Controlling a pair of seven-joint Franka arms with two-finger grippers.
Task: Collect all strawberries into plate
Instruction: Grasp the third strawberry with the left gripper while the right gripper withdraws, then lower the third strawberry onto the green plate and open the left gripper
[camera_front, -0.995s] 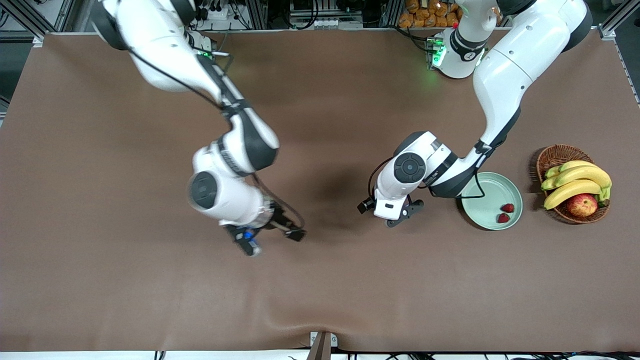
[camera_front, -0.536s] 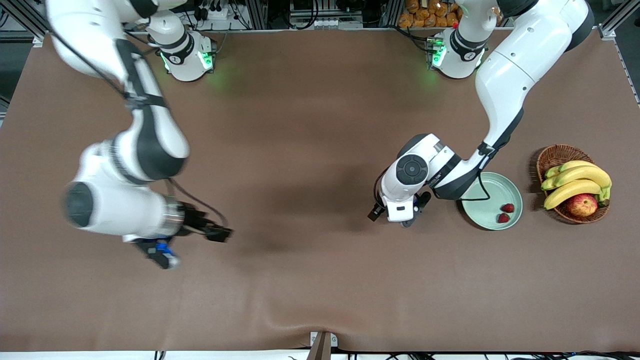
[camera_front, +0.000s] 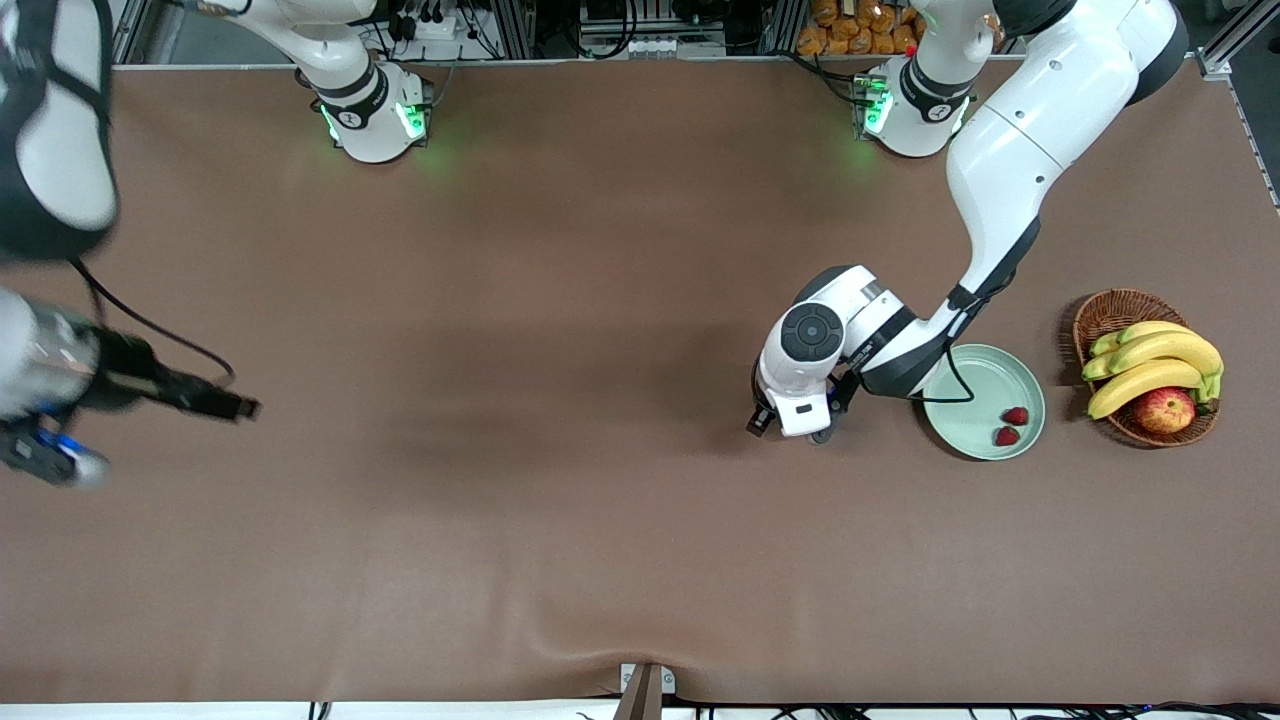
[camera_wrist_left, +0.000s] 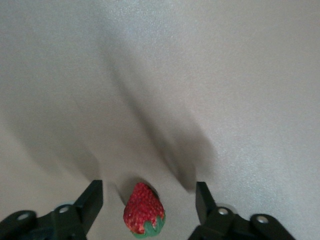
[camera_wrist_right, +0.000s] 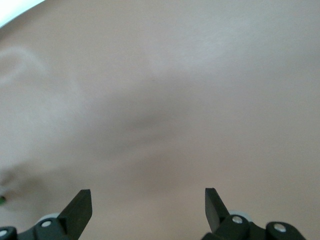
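Since a second ago the right arm has swung away from the middle of the bench to the right arm's end, and the left gripper has shifted a little closer to the plate and come down low over the brown bench.

The left wrist view shows a strawberry with a green leafy cap lying on the bench between the left gripper's two dark fingers. The fingers stand on either side of the berry with bare cloth showing between each of them and it, so nothing is gripped; the jaws are part-way wide. In the front view this berry is hidden under the left arm's wrist, just beside the plate on the side toward the right arm's end.

The pale mint-green plate carries two more strawberries lying close together near its rim on the side toward the left arm's end, one of them nearer to the front camera than the other.

Beside the plate, toward the left arm's end, stands a brown wicker basket holding bananas and a red-yellow apple.

The right gripper is well apart from the plate, at the edge of the front view over the bench at the right arm's end. The right wrist view shows its fingers spread wide with only bare bench between them.
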